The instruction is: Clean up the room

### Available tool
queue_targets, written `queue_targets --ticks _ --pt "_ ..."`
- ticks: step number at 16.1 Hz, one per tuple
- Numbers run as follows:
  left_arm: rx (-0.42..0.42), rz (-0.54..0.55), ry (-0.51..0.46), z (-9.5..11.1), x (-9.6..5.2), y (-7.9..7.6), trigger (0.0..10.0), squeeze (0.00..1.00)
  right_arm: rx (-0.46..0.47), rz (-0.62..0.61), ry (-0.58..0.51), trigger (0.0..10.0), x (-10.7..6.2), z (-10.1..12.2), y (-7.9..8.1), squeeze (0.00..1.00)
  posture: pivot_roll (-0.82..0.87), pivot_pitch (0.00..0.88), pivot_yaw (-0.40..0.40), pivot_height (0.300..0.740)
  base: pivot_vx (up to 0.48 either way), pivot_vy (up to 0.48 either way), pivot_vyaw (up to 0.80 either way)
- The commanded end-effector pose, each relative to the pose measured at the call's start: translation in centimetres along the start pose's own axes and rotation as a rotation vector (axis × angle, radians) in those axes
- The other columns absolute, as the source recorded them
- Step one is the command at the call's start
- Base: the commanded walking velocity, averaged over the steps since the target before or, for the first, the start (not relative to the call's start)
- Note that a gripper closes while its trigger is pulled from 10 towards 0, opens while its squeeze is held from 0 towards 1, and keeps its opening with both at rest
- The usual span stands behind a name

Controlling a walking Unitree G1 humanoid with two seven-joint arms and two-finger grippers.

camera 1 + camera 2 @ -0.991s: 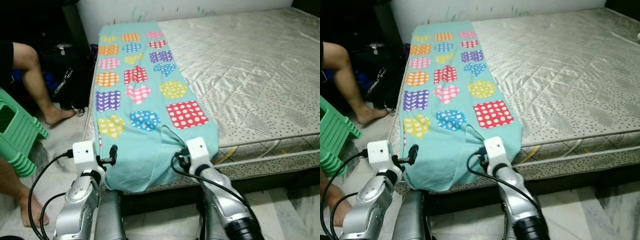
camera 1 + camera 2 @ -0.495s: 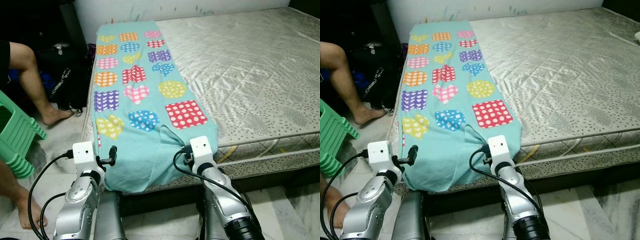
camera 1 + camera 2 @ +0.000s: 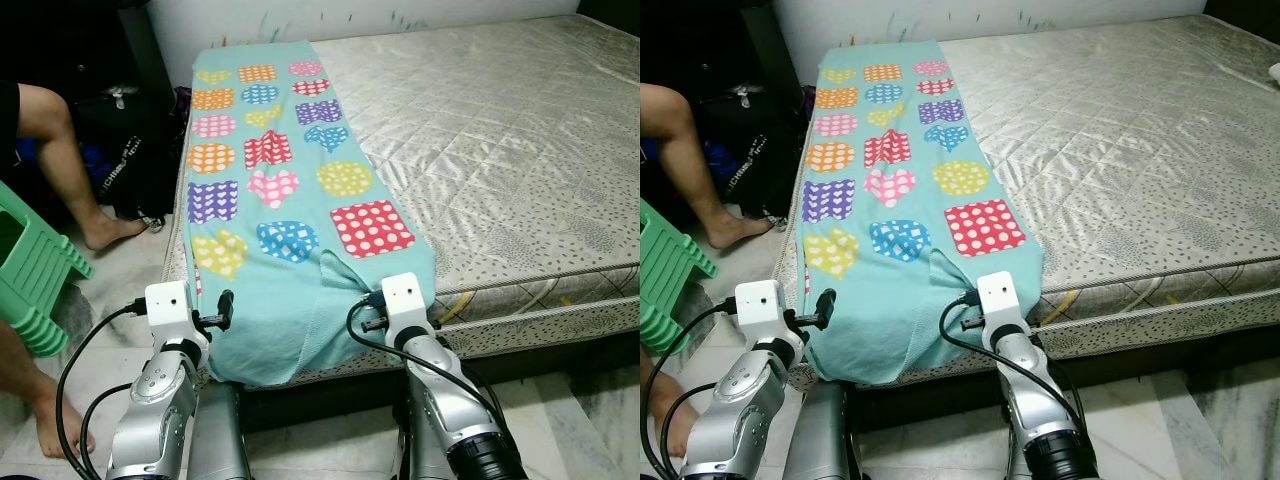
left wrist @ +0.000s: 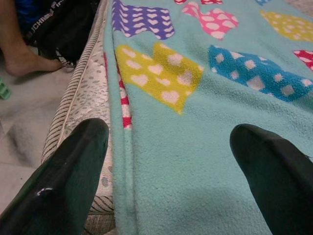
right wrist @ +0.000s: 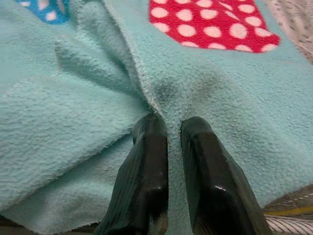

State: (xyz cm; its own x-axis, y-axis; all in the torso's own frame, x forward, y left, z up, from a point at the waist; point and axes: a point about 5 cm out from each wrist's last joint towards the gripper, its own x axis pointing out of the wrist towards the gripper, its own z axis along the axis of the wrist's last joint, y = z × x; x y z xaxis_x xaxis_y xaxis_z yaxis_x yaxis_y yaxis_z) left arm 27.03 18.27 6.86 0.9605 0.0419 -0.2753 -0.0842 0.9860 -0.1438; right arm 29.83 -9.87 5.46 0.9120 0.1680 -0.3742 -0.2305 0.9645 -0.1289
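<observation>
Right wrist view: black fingers slightly apart over a raised fold of teal fleece blanket, no fabric clamped between the two pads, red patch with white dots just beyond. Blanket spread lengthwise along the left edge of the mattress, from the far edge by the wall to the near left corner, its near end hanging over the mattress's front edge. Printed with rows of coloured hearts and squares in orange, pink, purple, yellow, blue and red.

Right gripper at the near edge of the mattress, letting go of the blanket's hem close to the red dotted patch. Left gripper spread wide open at the blanket's near left corner, hovering over the teal fleece and the mattress's piped side edge, not clamped on anything.

To the left of the mattress, a person's bare leg and foot on the pale floor, a black bag against the bed side, a green plastic stool nearer the camera.
</observation>
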Motion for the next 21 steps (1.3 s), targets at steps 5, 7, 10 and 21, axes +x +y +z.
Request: queue_targets --ticks 5,7,10,21 --pt "0.003 0.021 -0.006 0.2 0.2 0.4 10.0 0.00 0.005 0.056 -0.018 10.0 -0.8 0.0 1.0 1.00 -0.11 0.021 0.058 0.492 0.000 0.000 0.00" --pt "0.002 0.018 -0.007 0.3 0.3 0.3 10.0 0.00 0.018 0.033 -0.015 10.0 -0.8 0.0 0.9 1.00 -0.11 0.021 0.059 0.492 0.000 0.000 0.00" --pt "0.001 0.015 -0.008 0.3 0.3 0.2 10.0 0.00 0.018 -0.001 -0.020 10.0 -0.2 0.5 1.3 1.00 -0.11 0.018 0.060 0.492 0.000 0.000 0.00" --pt "-0.002 0.014 -0.018 0.6 0.7 0.0 10.0 0.00 0.026 -0.018 -0.017 10.0 1.0 0.8 3.2 0.00 -0.10 0.003 0.057 0.492 0.000 0.000 0.00"
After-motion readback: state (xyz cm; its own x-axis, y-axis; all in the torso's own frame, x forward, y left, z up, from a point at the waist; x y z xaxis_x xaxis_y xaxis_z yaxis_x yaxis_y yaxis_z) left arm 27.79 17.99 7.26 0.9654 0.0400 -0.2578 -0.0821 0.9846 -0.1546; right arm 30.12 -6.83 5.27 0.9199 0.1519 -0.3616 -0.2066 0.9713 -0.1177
